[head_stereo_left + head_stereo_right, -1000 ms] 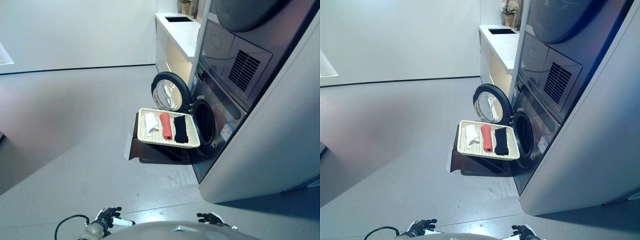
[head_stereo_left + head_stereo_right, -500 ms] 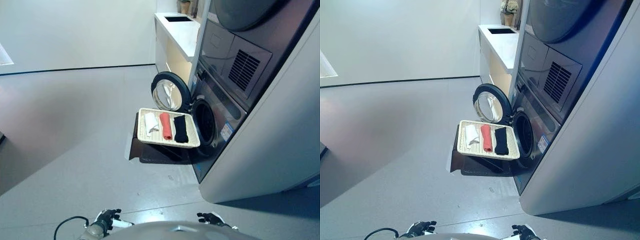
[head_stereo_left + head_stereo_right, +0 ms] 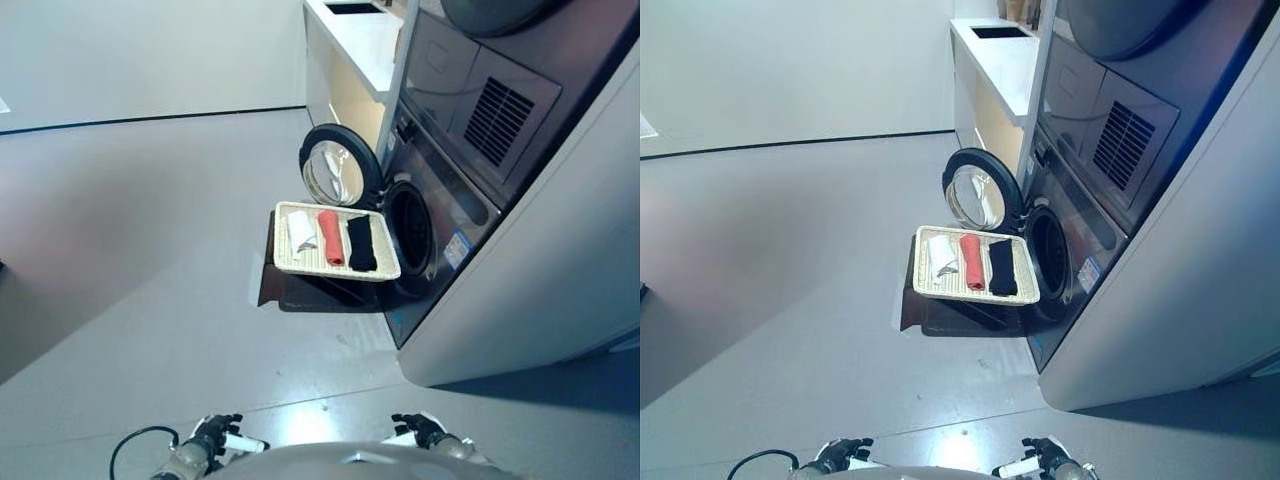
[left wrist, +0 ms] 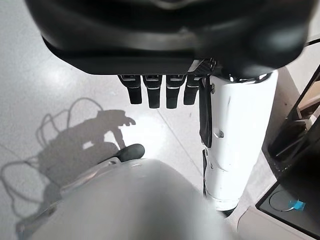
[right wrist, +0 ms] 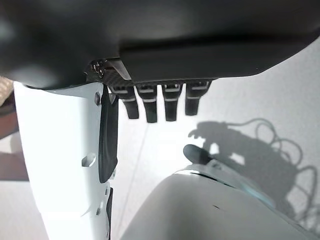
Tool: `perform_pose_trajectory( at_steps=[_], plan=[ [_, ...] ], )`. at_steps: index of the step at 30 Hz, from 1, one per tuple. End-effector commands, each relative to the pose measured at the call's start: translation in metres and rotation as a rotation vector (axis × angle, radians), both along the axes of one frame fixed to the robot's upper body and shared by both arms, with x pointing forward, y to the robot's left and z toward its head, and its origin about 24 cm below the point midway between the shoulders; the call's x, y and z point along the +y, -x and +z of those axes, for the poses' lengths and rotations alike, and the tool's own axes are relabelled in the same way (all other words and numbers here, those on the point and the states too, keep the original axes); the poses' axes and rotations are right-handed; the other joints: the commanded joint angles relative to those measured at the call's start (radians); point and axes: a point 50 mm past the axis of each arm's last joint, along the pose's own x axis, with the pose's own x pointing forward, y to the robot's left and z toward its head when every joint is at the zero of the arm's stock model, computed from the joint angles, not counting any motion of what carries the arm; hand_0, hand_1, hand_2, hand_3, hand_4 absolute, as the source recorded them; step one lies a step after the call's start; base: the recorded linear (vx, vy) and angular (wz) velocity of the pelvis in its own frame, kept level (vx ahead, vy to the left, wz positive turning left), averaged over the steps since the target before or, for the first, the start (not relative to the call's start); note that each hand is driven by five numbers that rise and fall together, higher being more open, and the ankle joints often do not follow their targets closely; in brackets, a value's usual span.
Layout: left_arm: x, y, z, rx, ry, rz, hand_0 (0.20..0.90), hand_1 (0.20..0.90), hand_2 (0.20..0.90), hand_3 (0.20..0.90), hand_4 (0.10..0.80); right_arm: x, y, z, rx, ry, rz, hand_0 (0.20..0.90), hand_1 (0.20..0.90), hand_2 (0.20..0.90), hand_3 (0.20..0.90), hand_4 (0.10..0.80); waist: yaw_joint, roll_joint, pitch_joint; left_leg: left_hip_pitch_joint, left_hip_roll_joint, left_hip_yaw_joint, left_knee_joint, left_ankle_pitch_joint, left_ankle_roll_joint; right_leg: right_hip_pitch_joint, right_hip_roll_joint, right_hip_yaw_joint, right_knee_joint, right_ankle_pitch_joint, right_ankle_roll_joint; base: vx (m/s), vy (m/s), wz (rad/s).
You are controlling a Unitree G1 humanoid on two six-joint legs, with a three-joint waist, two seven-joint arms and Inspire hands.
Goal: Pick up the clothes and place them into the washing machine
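White, red and black clothes lie rolled in a tray beside the washer's open door, out of reach; both hands, left and right, hang relaxed, empty.

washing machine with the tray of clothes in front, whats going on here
Nothing is being handled yet. The left hand and right hand hang open and empty, well short of the washing machine. Its door is open. In front, a cream tray holds rolled white, red and black clothes.
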Motion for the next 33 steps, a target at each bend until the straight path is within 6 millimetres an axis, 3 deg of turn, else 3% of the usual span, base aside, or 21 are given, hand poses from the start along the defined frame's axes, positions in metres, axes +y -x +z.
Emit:
perform_pose_trajectory(
  at_steps=[1, 3, 6, 9, 11, 15, 16, 18, 22, 23, 28, 31, 32, 33],
  plan=[
    [0.009, -0.033, 0.010, -0.083, -0.029, -0.015, 0.900, 0.900, 0.900, 0.900, 0.800, -0.002, -0.021, 0.005, -0.039, 0.023, 0.064, 0.900, 0.900, 0.900, 0.900, 0.800, -0.018, -0.019, 0.031, -0.017, -0.063, -0.047, 0.110, -0.095, 0.004, -0.018, -0.042, 0.052, 0.240, 0.074, 0.058, 0.138, 0.124, 0.09],
    [0.014, -0.033, 0.010, -0.084, -0.040, 0.003, 0.900, 0.900, 0.900, 0.900, 0.800, -0.002, -0.021, 0.006, -0.046, 0.017, 0.046, 0.900, 0.900, 0.900, 0.900, 0.800, -0.030, -0.012, 0.042, 0.003, -0.059, -0.059, 0.112, -0.106, 0.009, -0.068, -0.031, 0.052, 0.319, 0.090, 0.051, 0.153, 0.097, 0.12],
    [0.019, -0.026, 0.010, -0.061, -0.062, 0.014, 0.900, 0.900, 0.900, 0.900, 0.800, -0.007, -0.015, 0.005, -0.035, 0.016, -0.007, 0.900, 0.900, 0.900, 0.900, 0.800, -0.049, -0.003, 0.049, 0.053, -0.052, -0.080, 0.097, -0.123, 0.001, -0.143, -0.023, 0.021, 0.262, 0.080, 0.036, 0.233, 0.019, 0.10],
    [0.019, -0.026, 0.009, -0.059, -0.063, 0.023, 0.900, 0.900, 0.900, 0.900, 0.800, -0.011, -0.014, 0.005, -0.035, 0.032, -0.032, 0.900, 0.900, 0.900, 0.900, 0.800, -0.080, -0.015, 0.061, 0.120, -0.057, -0.119, 0.086, -0.153, -0.017, -0.212, -0.050, 0.014, 0.085, 0.168, 0.066, 0.326, -0.100, 0.21],
    [0.017, -0.029, 0.010, -0.075, -0.059, 0.024, 0.900, 0.900, 0.900, 0.900, 0.800, -0.011, -0.014, 0.005, -0.034, 0.038, -0.030, 0.900, 0.900, 0.900, 0.900, 0.800, -0.102, -0.007, 0.076, 0.181, -0.031, -0.142, 0.071, -0.183, -0.034, -0.252, -0.057, 0.001, -0.046, 0.242, 0.095, 0.379, -0.125, 0.34],
    [0.011, -0.028, 0.008, -0.077, -0.048, 0.018, 0.900, 0.900, 0.900, 0.900, 0.800, -0.007, -0.008, 0.003, -0.014, 0.032, -0.021, 0.900, 0.900, 0.900, 0.900, 0.800, -0.121, -0.009, 0.066, 0.274, 0.006, -0.146, 0.028, -0.201, -0.059, -0.292, -0.043, -0.111, -0.133, 0.305, 0.116, 0.316, -0.138, 0.21],
    [0.010, -0.027, 0.008, -0.076, -0.044, 0.012, 0.900, 0.900, 0.900, 0.900, 0.800, -0.007, -0.005, 0.002, -0.005, 0.031, -0.022, 0.900, 0.900, 0.900, 0.900, 0.800, -0.129, -0.010, 0.058, 0.290, 0.017, -0.151, 0.024, -0.206, -0.065, -0.288, -0.035, -0.102, -0.123, 0.306, 0.109, 0.349, -0.184, 0.25],
    [0.007, -0.026, 0.007, -0.073, -0.037, 0.005, 0.900, 0.900, 0.900, 0.900, 0.800, -0.010, 0.004, 0.000, 0.018, 0.034, -0.035, 0.900, 0.900, 0.900, 0.900, 0.800, -0.149, -0.006, 0.031, 0.310, 0.053, -0.177, 0.041, -0.214, -0.078, -0.282, 0.004, -0.032, -0.114, 0.304, 0.088, 0.403, -0.234, 0.60],
    [-0.001, -0.028, 0.006, -0.085, -0.012, 0.015, 0.900, 0.900, 0.900, 0.900, 0.800, -0.013, 0.008, 0.000, 0.028, 0.038, -0.041, 0.900, 0.900, 0.900, 0.900, 0.800, -0.143, 0.012, 0.014, 0.283, 0.086, -0.186, 0.114, -0.139, -0.108, -0.257, 0.037, -0.029, -0.109, 0.302, 0.065, 0.267, -0.192, 0.39],
    [-0.004, -0.033, 0.007, -0.099, -0.003, -0.004, 0.900, 0.900, 0.900, 0.900, 0.800, -0.015, 0.005, 0.002, 0.008, 0.035, -0.053, 0.900, 0.900, 0.900, 0.900, 0.800, -0.146, 0.014, 0.009, 0.233, 0.093, -0.182, 0.236, -0.045, -0.141, -0.222, 0.058, -0.029, -0.117, 0.281, 0.040, 0.279, -0.214, -0.07],
    [-0.015, -0.059, 0.016, -0.193, 0.013, -0.040, 0.900, 0.900, 0.900, 0.900, 0.800, -0.020, -0.015, 0.008, -0.059, 0.042, -0.041, 0.900, 0.900, 0.900, 0.900, 0.800, -0.133, -0.018, 0.030, 0.112, 0.054, -0.184, 0.540, 0.139, -0.199, -0.104, 0.071, 0.003, -0.156, 0.208, -0.016, 0.244, -0.222, -0.13],
    [-0.017, -0.064, 0.018, -0.223, 0.026, -0.050, 0.900, 0.900, 0.900, 0.900, 0.800, -0.021, -0.020, 0.010, -0.071, 0.046, -0.032, 0.900, 0.900, 0.900, 0.900, 0.800, -0.110, -0.035, 0.047, 0.068, 0.044, -0.170, 0.649, 0.200, -0.197, -0.057, 0.074, 0.024, -0.156, 0.184, -0.039, 0.215, -0.170, -0.14],
    [-0.018, -0.063, 0.018, -0.221, 0.024, -0.053, 0.900, 0.900, 0.900, 0.900, 0.800, -0.021, -0.021, 0.010, -0.072, 0.051, -0.025, 0.900, 0.900, 0.900, 0.900, 0.800, -0.102, -0.026, 0.052, 0.050, 0.073, -0.141, 0.668, 0.198, -0.192, -0.038, 0.086, 0.028, -0.156, 0.169, -0.046, 0.207, -0.125, -0.08],
    [-0.017, -0.061, 0.017, -0.215, 0.016, -0.051, 0.900, 0.900, 0.900, 0.900, 0.800, -0.021, -0.022, 0.010, -0.074, 0.055, -0.027, 0.900, 0.900, 0.900, 0.900, 0.800, -0.101, -0.040, 0.053, 0.003, 0.099, -0.103, 0.636, 0.197, -0.178, -0.025, 0.070, 0.028, -0.156, 0.158, -0.048, 0.214, -0.106, -0.06]
  ],
)
